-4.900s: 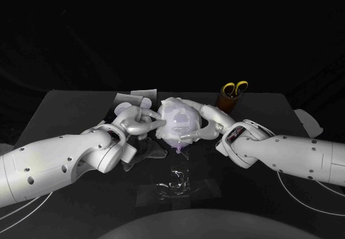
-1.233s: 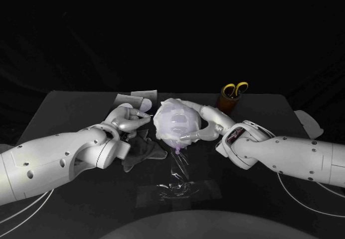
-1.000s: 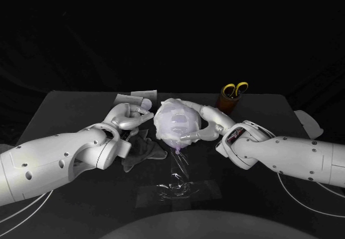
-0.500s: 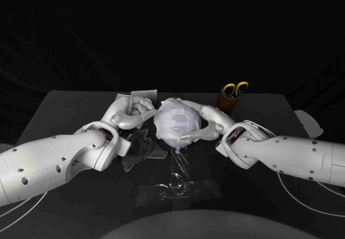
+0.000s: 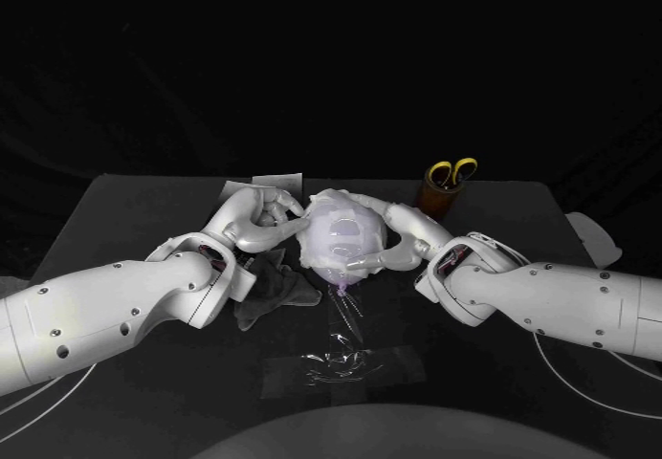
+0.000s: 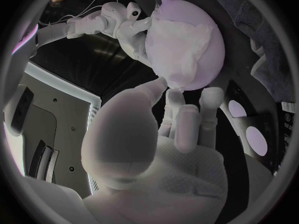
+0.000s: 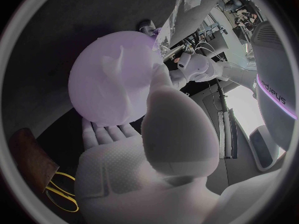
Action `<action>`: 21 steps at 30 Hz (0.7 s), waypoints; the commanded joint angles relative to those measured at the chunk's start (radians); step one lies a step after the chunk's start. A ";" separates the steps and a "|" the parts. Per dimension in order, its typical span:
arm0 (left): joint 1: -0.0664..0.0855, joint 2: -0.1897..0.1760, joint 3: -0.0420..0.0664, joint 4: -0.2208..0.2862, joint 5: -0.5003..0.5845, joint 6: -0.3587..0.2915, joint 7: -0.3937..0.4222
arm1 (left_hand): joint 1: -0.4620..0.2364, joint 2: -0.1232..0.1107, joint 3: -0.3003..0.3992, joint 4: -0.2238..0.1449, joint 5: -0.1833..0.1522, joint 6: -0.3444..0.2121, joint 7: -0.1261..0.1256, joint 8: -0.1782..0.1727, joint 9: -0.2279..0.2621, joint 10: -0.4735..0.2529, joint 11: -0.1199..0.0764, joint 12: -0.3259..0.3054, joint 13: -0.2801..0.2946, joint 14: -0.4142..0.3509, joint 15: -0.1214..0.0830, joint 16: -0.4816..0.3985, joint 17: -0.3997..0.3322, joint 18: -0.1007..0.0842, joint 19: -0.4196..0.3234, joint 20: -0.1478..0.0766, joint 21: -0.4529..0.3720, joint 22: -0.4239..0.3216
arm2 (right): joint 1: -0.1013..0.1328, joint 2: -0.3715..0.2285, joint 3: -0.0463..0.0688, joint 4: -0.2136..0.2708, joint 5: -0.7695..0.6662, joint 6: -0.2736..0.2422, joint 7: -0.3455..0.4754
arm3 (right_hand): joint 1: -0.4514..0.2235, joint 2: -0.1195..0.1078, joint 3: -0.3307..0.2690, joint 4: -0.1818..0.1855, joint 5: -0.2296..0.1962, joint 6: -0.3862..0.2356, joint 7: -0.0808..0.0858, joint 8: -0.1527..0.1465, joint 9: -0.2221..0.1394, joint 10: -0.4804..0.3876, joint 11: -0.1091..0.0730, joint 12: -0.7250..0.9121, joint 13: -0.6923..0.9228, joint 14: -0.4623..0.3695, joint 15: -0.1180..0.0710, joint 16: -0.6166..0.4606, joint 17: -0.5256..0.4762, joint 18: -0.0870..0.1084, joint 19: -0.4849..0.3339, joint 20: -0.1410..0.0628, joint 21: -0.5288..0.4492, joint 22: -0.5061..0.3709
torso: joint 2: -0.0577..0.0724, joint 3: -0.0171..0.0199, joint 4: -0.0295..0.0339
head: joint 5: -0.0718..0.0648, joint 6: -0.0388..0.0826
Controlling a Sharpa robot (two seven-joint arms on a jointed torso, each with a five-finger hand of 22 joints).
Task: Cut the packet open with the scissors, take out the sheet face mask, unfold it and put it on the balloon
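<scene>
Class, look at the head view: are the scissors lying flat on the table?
No, the scissors stand upright in the brown holder, with their yellow handles sticking out of its top.

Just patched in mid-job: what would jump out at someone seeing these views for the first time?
The pale balloon at the table's middle, with the white sheet face mask draped over it, draws the eye first. The right hand holds the balloon from one side, while the left hand reaches in from the other, fingertips at the mask's edge. Behind them, yellow-handled scissors stand in a brown holder.
</scene>
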 commanded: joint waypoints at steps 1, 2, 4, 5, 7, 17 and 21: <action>0.000 0.004 0.001 0.001 -0.062 -0.034 -0.087 | 0.009 -0.007 0.000 0.006 0.000 0.004 0.005 -0.014 -0.014 0.010 0.006 0.012 0.009 0.002 0.006 0.006 0.009 -0.002 0.012 0.001 0.008 0.010 | -0.007 0.002 -0.005 0.000 -0.005 0.047 -0.013 | 0.003 0.011 0.004 0.000 -0.007 0.005 0.155 0.006 0.000 0.005 0.005 0.003 0.001 -0.007 0.001 -0.001 -0.001 -0.014 0.007 0.003 0.003 -0.002 | 0.000 -0.0005 0.0006 | -0.001 0.000; 0.000 0.005 0.001 0.001 -0.064 -0.036 -0.093 | 0.011 -0.007 0.000 0.006 0.000 0.007 0.005 -0.017 -0.018 0.017 0.006 0.018 0.017 0.005 0.006 0.009 0.016 -0.004 0.017 0.002 0.013 0.015 | -0.007 0.002 -0.005 0.001 -0.005 0.047 -0.013 | 0.003 0.011 0.004 0.000 -0.007 0.005 0.155 0.006 0.000 0.005 0.005 0.003 0.001 -0.007 0.001 -0.001 -0.001 -0.014 0.007 0.003 0.003 -0.002 | 0.000 -0.0008 0.0005 | -0.002 0.000; 0.000 0.006 0.001 0.001 -0.067 -0.039 -0.103 | 0.013 -0.008 -0.001 0.006 0.000 0.018 0.005 -0.023 -0.028 0.026 0.006 0.025 0.024 0.008 0.007 0.013 0.022 -0.005 0.026 0.003 0.020 0.025 | -0.007 0.002 -0.005 0.001 -0.005 0.047 -0.013 | 0.003 0.011 0.004 0.000 -0.007 0.005 0.155 0.006 0.000 0.005 0.005 0.003 0.001 -0.007 0.001 -0.001 -0.001 -0.014 0.007 0.003 0.003 -0.002 | 0.000 -0.0012 0.0005 | -0.002 0.000; 0.000 0.006 0.001 0.001 -0.068 -0.041 -0.107 | 0.013 -0.009 -0.002 0.007 0.000 0.021 0.004 -0.026 -0.032 0.029 0.005 0.028 0.027 0.010 0.006 0.014 0.026 -0.006 0.029 0.003 0.023 0.028 | -0.007 0.002 -0.005 0.001 -0.005 0.047 -0.013 | 0.003 0.011 0.004 0.000 -0.007 0.005 0.155 0.006 0.000 0.005 0.005 0.003 0.001 -0.007 0.001 -0.001 -0.001 -0.014 0.007 0.003 0.003 -0.002 | 0.001 -0.0014 0.0005 | -0.002 0.000; 0.000 0.007 0.001 0.001 -0.069 -0.043 -0.112 | 0.013 -0.009 -0.002 0.007 0.000 0.022 0.004 -0.026 -0.032 0.030 0.005 0.028 0.027 0.010 0.006 0.014 0.027 -0.006 0.029 0.003 0.023 0.028 | -0.007 0.002 -0.005 0.001 -0.005 0.046 -0.012 | 0.003 0.011 0.004 0.000 -0.007 0.005 0.155 0.006 0.000 0.005 0.005 0.003 0.001 -0.007 0.001 -0.001 -0.001 -0.014 0.007 0.003 0.003 -0.002 | 0.000 -0.0015 0.0006 | -0.002 0.001; 0.000 0.011 0.001 0.000 -0.063 -0.045 -0.123 | 0.017 -0.001 -0.002 0.013 0.000 0.050 -0.001 -0.036 -0.052 0.051 0.001 0.046 0.046 0.015 0.004 0.018 0.034 -0.008 0.041 0.002 0.035 0.041 | -0.007 0.002 -0.005 0.001 -0.004 0.047 -0.012 | 0.003 0.011 0.004 0.000 -0.007 0.005 0.155 0.006 0.000 0.005 0.005 0.003 0.001 -0.007 0.001 -0.001 -0.001 -0.014 0.007 0.003 0.003 -0.002 | 0.001 -0.0012 0.0008 | 0.000 0.000; 0.000 0.013 0.001 0.000 -0.054 -0.043 -0.117 | 0.021 0.009 0.005 0.018 0.000 0.076 -0.007 -0.047 -0.068 0.062 -0.004 0.052 0.052 0.018 0.000 0.021 0.041 -0.009 0.046 -0.001 0.040 0.047 | -0.007 0.003 -0.005 0.000 -0.003 0.047 -0.012 | 0.003 0.011 0.004 0.000 -0.007 0.005 0.155 0.006 0.000 0.005 0.005 0.003 0.001 -0.007 0.001 -0.001 -0.001 -0.014 0.007 0.003 0.003 -0.002 | 0.001 -0.0010 0.0004 | 0.000 0.000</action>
